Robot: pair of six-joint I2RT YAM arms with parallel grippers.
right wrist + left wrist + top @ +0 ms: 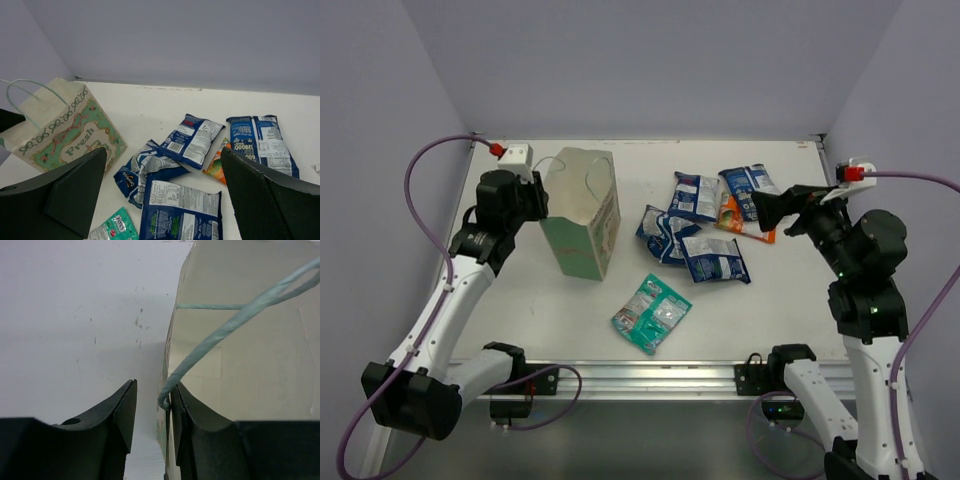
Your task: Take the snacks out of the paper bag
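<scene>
1. Six snacks lie out on the table (790, 320), all to the right of the paper bag (585, 245). Four blue-and-white packets (697, 195) sit in a loose, partly overlapping cluster. An orange packet (745, 225) is tucked half under them. A teal packet (652, 313) lies alone nearer the arms.

2. The paper bag stands upright on the left half of the table, mouth open and whitish inside showing. No packet can be seen in it from above, though its floor is not plainly visible, so I cannot say for certain that it is empty.

3. The left gripper (538, 197) is at the bag's left rim. In its wrist view the jaws straddle the wall beside a loop handle (225, 325), one finger inside and one outside. Bare table shows in the gap, so the hold looks released rather than pinched.

4. The right gripper (770, 207) hangs high at the right side of the cluster of packets, spread wide and holding nothing.

5. Judgement: the unpacking looks finished or very nearly so. What may be left is a check of the bag's bottom and pulling both arms away.
</scene>
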